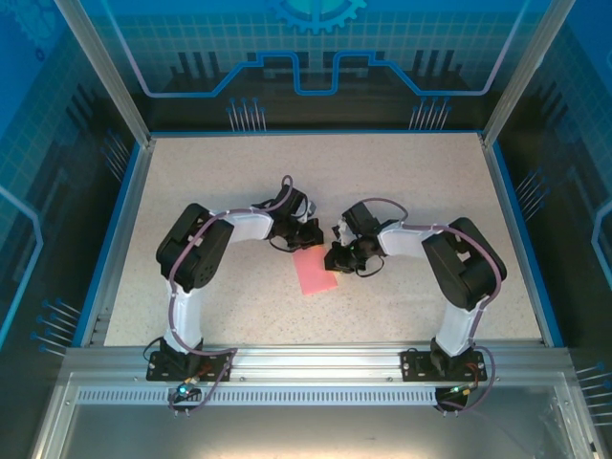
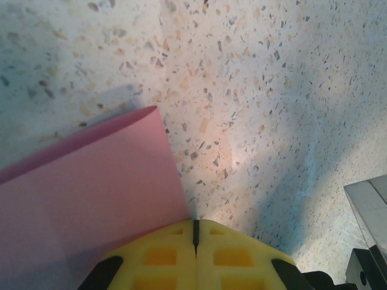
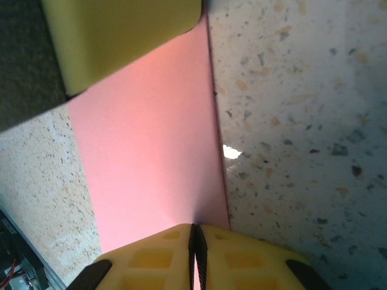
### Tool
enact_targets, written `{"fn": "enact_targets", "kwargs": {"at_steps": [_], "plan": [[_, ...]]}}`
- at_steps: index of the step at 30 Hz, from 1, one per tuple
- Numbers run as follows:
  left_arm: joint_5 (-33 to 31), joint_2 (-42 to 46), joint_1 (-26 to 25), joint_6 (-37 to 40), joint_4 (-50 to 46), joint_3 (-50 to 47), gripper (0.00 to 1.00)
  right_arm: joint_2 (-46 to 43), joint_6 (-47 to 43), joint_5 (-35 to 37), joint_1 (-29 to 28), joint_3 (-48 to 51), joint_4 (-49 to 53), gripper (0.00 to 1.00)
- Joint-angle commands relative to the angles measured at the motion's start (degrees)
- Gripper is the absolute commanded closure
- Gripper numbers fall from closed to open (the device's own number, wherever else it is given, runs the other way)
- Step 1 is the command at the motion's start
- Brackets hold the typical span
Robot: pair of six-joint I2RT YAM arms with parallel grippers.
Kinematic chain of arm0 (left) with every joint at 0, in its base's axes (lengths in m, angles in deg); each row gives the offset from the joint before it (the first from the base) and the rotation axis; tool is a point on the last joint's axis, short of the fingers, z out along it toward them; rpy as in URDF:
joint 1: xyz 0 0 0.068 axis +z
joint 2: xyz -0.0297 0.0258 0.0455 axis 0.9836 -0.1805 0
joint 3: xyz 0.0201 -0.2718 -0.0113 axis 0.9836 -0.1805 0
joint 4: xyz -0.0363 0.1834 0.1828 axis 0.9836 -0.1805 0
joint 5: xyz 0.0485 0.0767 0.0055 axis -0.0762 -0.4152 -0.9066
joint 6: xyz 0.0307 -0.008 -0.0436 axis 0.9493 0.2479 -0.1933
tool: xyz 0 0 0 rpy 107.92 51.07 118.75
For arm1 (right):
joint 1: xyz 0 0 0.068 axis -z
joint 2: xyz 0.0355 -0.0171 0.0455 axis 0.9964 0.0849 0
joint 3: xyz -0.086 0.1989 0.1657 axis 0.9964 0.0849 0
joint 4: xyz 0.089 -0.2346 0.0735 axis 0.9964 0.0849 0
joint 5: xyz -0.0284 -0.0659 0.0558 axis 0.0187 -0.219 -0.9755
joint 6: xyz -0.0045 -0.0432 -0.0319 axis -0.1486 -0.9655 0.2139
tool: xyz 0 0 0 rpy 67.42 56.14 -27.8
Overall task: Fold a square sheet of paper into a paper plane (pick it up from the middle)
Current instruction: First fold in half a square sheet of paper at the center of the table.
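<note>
Standing at the arm-base side and looking in: the square sheet of paper (image 1: pixel 316 274) isn't really square any more. It reads as a pink-red oblong, so I'd guess it's been doubled over once already. It's plain, with no print on it, and the edges are clean and sharp. It sits in the middle of the table (image 1: pixel 402 182), between the two arms, with its free end pointing back toward the bases.

The bit that matters is just past that. The left gripper is on the far end of the sheet and the right one is at its right long edge, right next to each other. The right gripper (image 3: pixel 195 237) has its fingers slightly open, with the paper coming straight out of the seam between them. From its own camera the strip runs lengthwise away from those fingers to a yellow pad (image 3: pixel 121 36) at the other end, which I take to be the other arm's. The left gripper (image 2: pixel 195 234) is squeezed fully closed, and one straight edge of the sheet runs right into its seam, so it looks like a nip on the edge rather than a deep bite.

Neither arm is closer, since both are already on it. My guess is the next move depends on keeping that long axis taut between the two grippers.
</note>
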Motion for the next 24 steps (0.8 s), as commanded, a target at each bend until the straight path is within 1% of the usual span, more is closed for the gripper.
{"fn": "enact_targets", "kwargs": {"at_steps": [1, 19, 24], "plan": [[-5.97, -3.45, 3.22, 2.69, -0.86, 2.96, 0.94, 1.21, -1.51, 1.78, -1.82, 4.8, 8.83, 0.86], [-6.01, -6.36, 5.85, 3.99, -3.88, 9.84, 0.94, -0.61, -1.77, 2.48, -2.2, 8.19, 9.5, 0.86], [-4.67, -6.84, 5.88, 3.76, -3.73, 9.96, 0.94, -2.25, -1.3, 1.89, -2.19, 7.43, 8.42, 0.86]]}}
